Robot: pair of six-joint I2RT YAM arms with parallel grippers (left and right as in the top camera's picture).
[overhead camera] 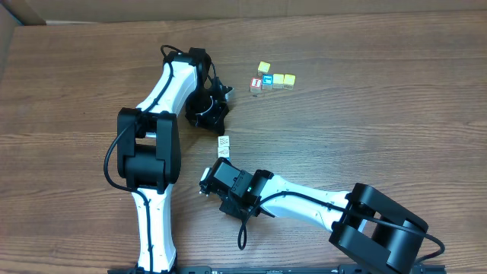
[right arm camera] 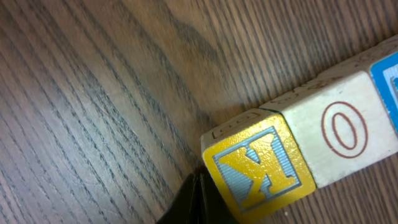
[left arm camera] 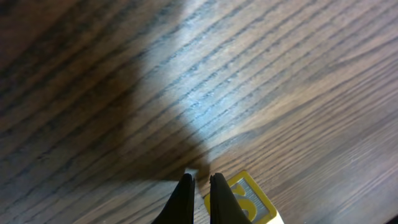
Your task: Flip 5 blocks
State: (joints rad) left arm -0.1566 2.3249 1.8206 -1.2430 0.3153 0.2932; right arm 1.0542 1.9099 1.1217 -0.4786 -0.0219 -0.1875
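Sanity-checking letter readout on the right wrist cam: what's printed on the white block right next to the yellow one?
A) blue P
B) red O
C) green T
B: the white block beside the yellow block shows a red outlined O on its upward face.
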